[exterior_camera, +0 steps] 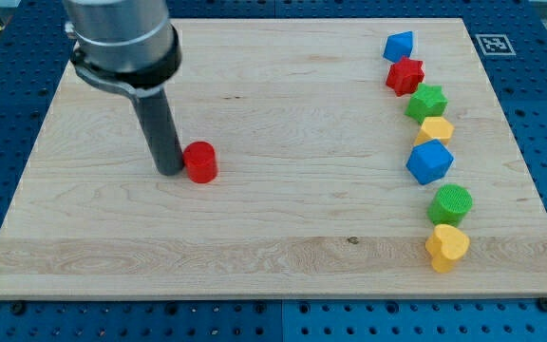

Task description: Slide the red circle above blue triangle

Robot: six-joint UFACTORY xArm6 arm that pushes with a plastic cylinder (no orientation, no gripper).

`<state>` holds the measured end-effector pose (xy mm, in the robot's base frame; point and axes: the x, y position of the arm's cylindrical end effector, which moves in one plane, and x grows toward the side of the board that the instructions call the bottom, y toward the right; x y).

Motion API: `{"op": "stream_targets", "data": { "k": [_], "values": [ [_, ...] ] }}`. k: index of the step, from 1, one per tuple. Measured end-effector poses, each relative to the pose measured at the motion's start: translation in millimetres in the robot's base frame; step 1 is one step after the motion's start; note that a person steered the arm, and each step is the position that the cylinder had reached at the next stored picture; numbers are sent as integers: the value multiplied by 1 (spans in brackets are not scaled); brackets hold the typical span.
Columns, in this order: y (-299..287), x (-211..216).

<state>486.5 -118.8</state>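
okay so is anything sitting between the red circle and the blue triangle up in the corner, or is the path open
Nothing visible blocks it. My tip sits right against the red circle on the view's left side. Bare board lies between it and the blue triangle at the view's top right. The red star sits just below the triangle, beside the route's end.

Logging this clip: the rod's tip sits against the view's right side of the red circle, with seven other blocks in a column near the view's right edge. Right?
Not quite. In the camera view my tip sits against the view's left side of the red circle, not its right. The seven other blocks do stand in a column near the view's right edge.
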Motion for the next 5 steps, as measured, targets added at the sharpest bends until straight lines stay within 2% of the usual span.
{"op": "stream_targets", "data": {
  "k": [2,4,5],
  "values": [
    [109,-10],
    [183,10],
    [224,-3]
  ]
}}
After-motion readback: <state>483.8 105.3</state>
